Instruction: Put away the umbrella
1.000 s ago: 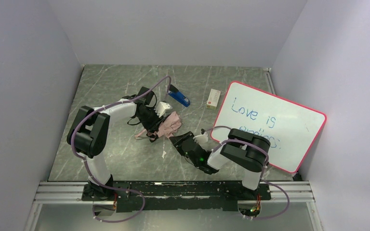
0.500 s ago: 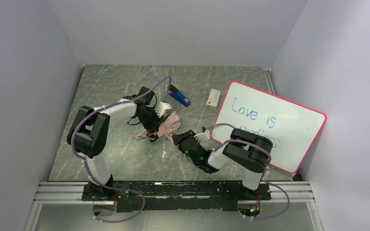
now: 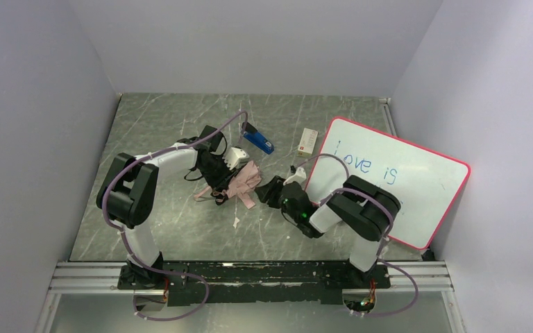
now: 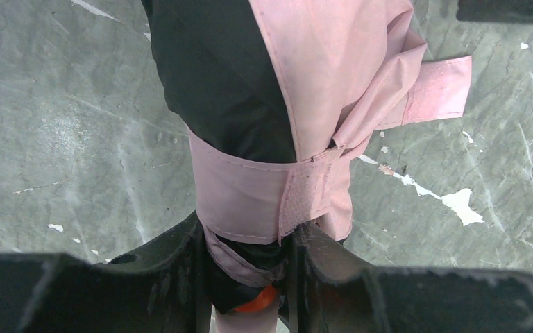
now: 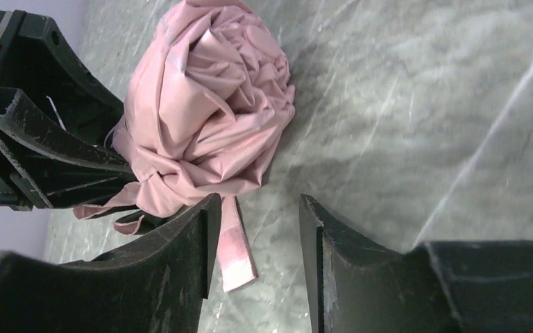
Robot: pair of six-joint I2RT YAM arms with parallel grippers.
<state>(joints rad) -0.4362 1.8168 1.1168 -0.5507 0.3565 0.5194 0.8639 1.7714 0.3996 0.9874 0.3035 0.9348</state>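
**Two hands, one umbrella [image 3: 244, 179]**

Bundled, it lay on the surface [image 3: 159, 125] between the arms. The left hand [image 4: 250, 239] was clamped on its strapped end. The right hand [image 5: 258, 208] stood with fingers apart, the loose strap [image 5: 234, 257] just beside one finger.

Top view looks down from behind arm bases [image 3: 142, 272] over grey marbled worktop [image 3: 159, 132]. Wrist views sit close, facing past own jaws, sharing pale pink fabric umbrella [image 5: 212, 104].
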